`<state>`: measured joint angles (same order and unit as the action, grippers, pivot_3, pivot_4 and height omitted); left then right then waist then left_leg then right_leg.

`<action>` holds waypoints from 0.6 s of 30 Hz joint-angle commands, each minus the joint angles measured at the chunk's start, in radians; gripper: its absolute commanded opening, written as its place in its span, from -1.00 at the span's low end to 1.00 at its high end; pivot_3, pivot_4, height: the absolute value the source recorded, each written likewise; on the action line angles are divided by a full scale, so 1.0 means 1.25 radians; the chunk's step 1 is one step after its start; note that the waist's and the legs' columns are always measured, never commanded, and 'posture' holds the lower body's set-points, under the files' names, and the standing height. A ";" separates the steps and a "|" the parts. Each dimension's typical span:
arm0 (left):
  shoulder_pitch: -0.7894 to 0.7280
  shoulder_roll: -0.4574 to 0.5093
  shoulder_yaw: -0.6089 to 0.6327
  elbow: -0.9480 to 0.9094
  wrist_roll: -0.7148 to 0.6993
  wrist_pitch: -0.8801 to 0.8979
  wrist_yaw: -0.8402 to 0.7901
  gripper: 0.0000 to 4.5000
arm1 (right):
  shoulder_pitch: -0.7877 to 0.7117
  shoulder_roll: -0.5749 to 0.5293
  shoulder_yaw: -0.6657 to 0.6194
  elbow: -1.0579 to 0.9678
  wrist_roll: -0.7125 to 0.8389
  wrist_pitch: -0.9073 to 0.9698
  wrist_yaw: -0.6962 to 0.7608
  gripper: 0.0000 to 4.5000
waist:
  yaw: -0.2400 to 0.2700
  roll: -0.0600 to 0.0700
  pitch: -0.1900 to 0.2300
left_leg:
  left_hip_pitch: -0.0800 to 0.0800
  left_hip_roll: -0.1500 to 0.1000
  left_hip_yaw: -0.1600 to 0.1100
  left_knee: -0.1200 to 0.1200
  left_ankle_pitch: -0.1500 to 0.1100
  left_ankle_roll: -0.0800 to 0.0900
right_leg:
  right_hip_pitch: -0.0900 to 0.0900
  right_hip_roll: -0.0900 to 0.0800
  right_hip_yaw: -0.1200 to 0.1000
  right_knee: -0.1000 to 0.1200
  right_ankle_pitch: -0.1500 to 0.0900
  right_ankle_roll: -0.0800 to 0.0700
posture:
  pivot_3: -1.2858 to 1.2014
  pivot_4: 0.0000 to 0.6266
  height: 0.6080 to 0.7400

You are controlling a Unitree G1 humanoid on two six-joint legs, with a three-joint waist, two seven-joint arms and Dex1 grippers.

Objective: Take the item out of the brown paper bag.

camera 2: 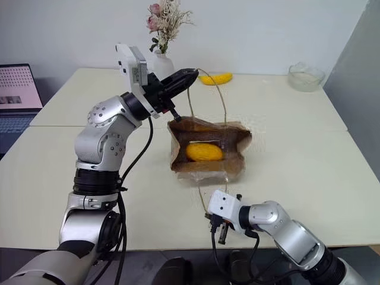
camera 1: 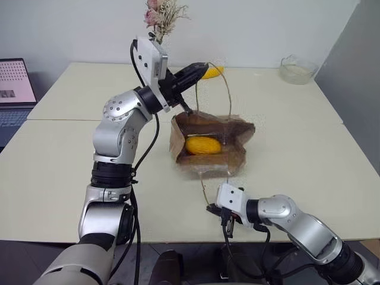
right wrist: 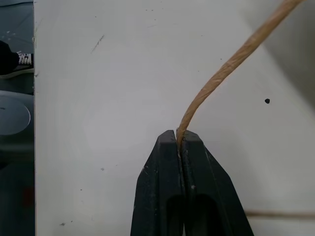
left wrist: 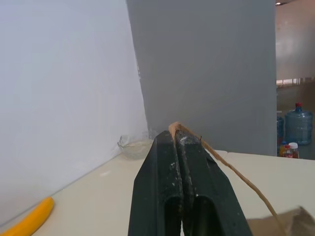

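Observation:
The brown paper bag (camera 1: 237, 155) lies in the middle of the table with its mouth held wide. Inside it rests the item (camera 1: 203, 145), a small yellow-orange oval. My left gripper (camera 1: 203, 67) is raised above and behind the bag, shut on the far cord handle (camera 1: 228, 95), which it pulls up into a tall loop. Down near the table's front edge my right gripper (camera 1: 210, 209) is shut on the near cord handle (right wrist: 221, 73), which runs taut from the bag's front side.
A yellow banana (camera 2: 216, 78) lies at the back of the table behind the left gripper. A white vase of dried flowers (camera 2: 163, 62) stands at the back and a glass bowl (camera 1: 297, 69) at the back right. A laptop (camera 1: 15, 83) sits off the far left.

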<state>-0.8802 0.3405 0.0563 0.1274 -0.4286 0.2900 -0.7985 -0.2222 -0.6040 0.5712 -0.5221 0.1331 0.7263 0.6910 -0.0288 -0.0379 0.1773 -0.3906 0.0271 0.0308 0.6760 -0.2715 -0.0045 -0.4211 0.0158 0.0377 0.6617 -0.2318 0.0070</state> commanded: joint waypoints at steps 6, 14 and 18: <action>0.047 0.021 -0.018 -0.119 -0.073 0.075 -0.075 -1.00 | 0.010 0.008 -0.044 0.011 0.022 0.044 0.002 -0.99 | 0.000 0.000 0.000 | 0.000 0.000 0.000 0.000 0.000 0.000 | 0.000 0.000 0.000 0.000 0.000 0.000 | 0.03 -0.52 1.00; 0.103 0.048 -0.031 -0.213 -0.103 0.144 -0.098 -1.00 | 0.028 -0.022 -0.153 -0.111 0.104 0.083 0.030 -0.28 | 0.001 0.000 0.000 | 0.000 0.000 0.000 0.000 0.000 0.000 | 0.000 0.000 0.000 0.000 0.000 0.000 | 0.03 -0.52 1.00; 0.122 0.065 -0.043 -0.234 -0.096 0.146 -0.119 -1.00 | 0.039 -0.058 -0.220 -0.190 0.153 0.098 0.047 0.36 | 0.000 0.000 0.000 | -0.001 0.000 -0.001 0.000 0.000 0.000 | -0.001 0.000 0.000 0.000 0.000 0.000 | 0.03 -0.52 1.00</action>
<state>-0.7280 0.4105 0.0045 -0.1228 -0.5359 0.4768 -0.9344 -0.1738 -0.6646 0.3509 -0.6906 0.2897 0.8447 0.7330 -0.0284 -0.0379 0.1777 -0.3916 0.0274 0.0301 0.6759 -0.2715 -0.0047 -0.4222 0.0156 0.0375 0.6618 -0.2319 0.0069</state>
